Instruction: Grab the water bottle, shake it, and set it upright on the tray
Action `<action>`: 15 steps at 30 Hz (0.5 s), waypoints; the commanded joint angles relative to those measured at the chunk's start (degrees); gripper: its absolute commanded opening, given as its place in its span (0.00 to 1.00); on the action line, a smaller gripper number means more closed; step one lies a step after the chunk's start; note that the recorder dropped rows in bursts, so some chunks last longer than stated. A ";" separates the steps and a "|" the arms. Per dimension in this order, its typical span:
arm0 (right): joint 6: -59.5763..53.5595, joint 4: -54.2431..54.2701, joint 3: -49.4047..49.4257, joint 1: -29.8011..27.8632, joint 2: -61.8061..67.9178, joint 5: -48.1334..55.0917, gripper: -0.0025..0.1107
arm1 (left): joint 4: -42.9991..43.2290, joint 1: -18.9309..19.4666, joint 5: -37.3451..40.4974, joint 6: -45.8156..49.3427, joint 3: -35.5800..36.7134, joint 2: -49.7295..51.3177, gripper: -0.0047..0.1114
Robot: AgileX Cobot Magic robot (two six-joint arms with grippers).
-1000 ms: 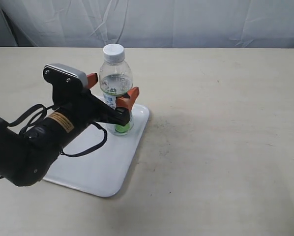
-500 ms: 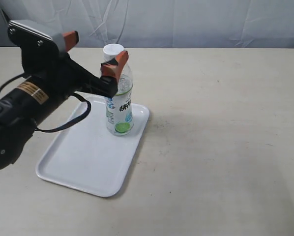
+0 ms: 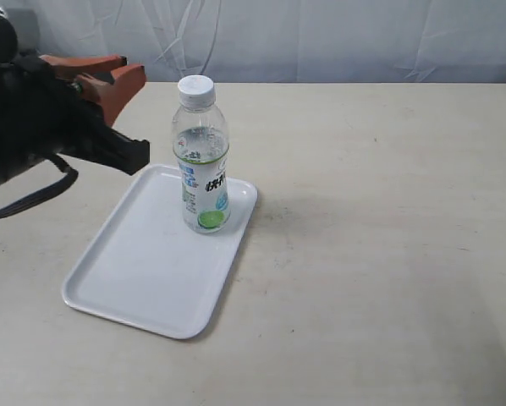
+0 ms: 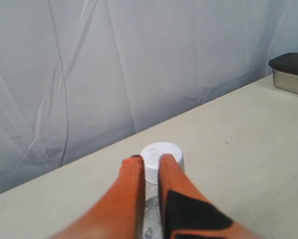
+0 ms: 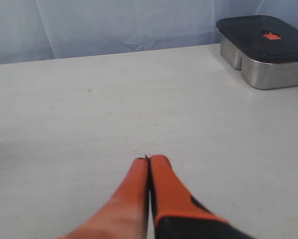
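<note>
The water bottle [image 3: 202,161] stands upright on the far right corner of the white tray [image 3: 143,271], untouched. My left gripper [image 3: 133,66] hovers up and to the left of it at about cap height, well apart from it. In the left wrist view its orange fingers [image 4: 134,194] are narrowly open with nothing held, and the bottle's white cap [image 4: 161,154] shows beyond the tips of the left gripper [image 4: 150,160]. My right gripper [image 5: 150,158] is shut and empty over bare table; it is out of the exterior view.
A steel lunch box with a dark lid [image 5: 263,50] sits at the table's far edge, also seen as the steel box [image 4: 291,72] in the left wrist view. A white curtain [image 3: 321,38] hangs behind the beige table [image 3: 388,254].
My left gripper has let go of the bottle, risen and drawn back to the upper left, and its fingers have narrowed. The bottle stays standing on the tray.
</note>
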 commanded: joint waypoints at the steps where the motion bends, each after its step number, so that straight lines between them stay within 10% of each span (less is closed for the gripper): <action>1: 0.00 -0.32 0.08 -0.33 -0.36 -0.86 0.05 | -0.51 -0.09 9.27 0.45 -0.11 -7.83 0.04; 15: 0.00 -0.32 0.08 -0.33 -0.36 -0.86 0.05 | -0.29 -0.09 14.38 0.38 -0.11 -25.25 0.04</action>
